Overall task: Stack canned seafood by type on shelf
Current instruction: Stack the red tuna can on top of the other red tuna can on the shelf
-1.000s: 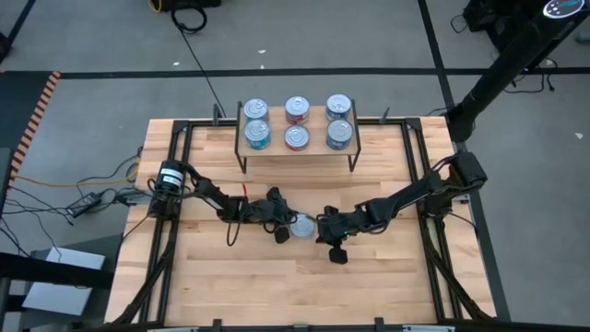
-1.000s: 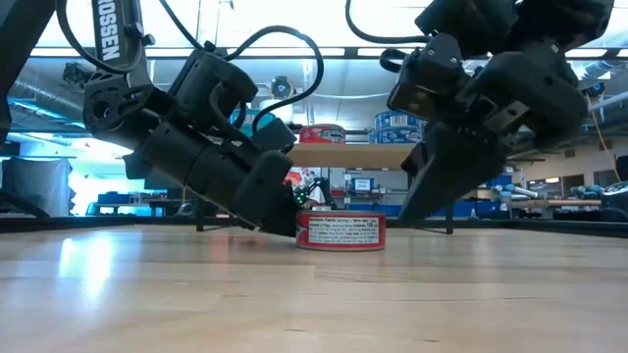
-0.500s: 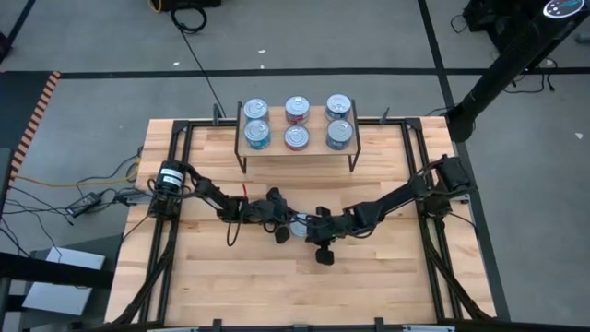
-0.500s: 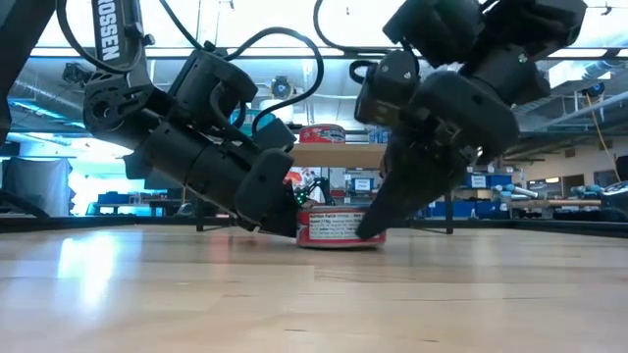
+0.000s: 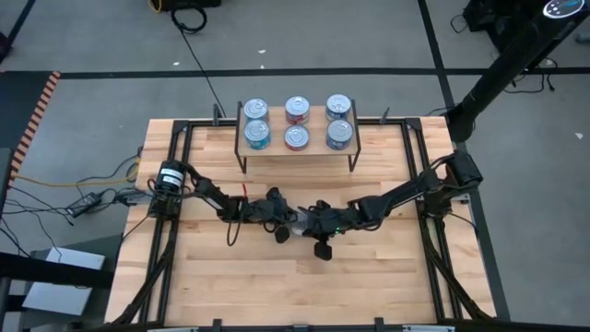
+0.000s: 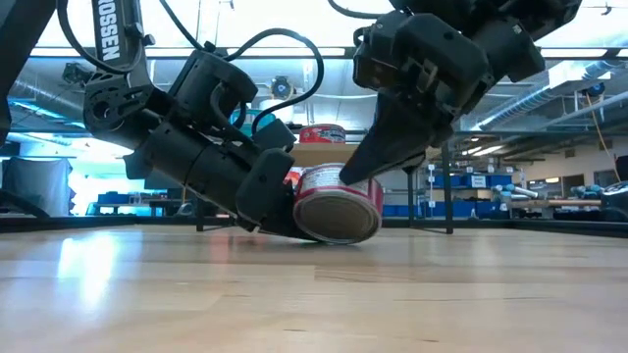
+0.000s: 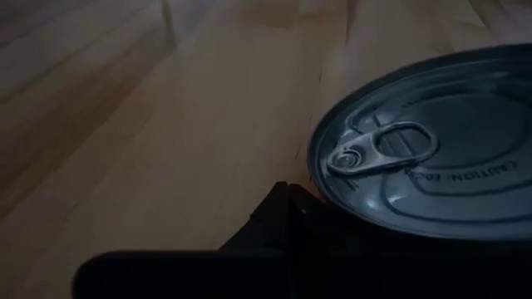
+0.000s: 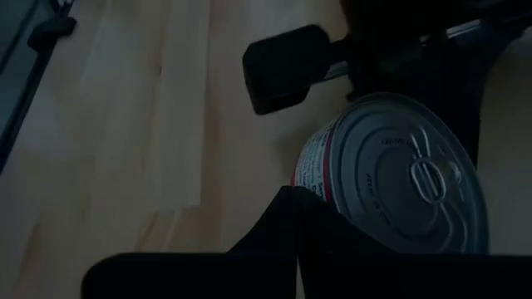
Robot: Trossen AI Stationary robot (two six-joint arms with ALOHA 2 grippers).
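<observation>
Between both grippers, red-labelled can (image 6: 339, 204) tilts up (pull-tab top (image 8: 420, 184) exposed).

Tilted can (image 6: 339, 204) between both claws, before shelf (image 5: 297, 148).

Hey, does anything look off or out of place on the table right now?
Yes: the red-labelled can between the left gripper and right gripper is tipped up on its edge, not flat on the table.

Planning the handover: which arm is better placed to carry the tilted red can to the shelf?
Probably the right. Its gripper reaches down over the red can, now tipped up on its edge, while the left gripper stays low, wedged beside it. The shelf looks about equally far from both.
</observation>
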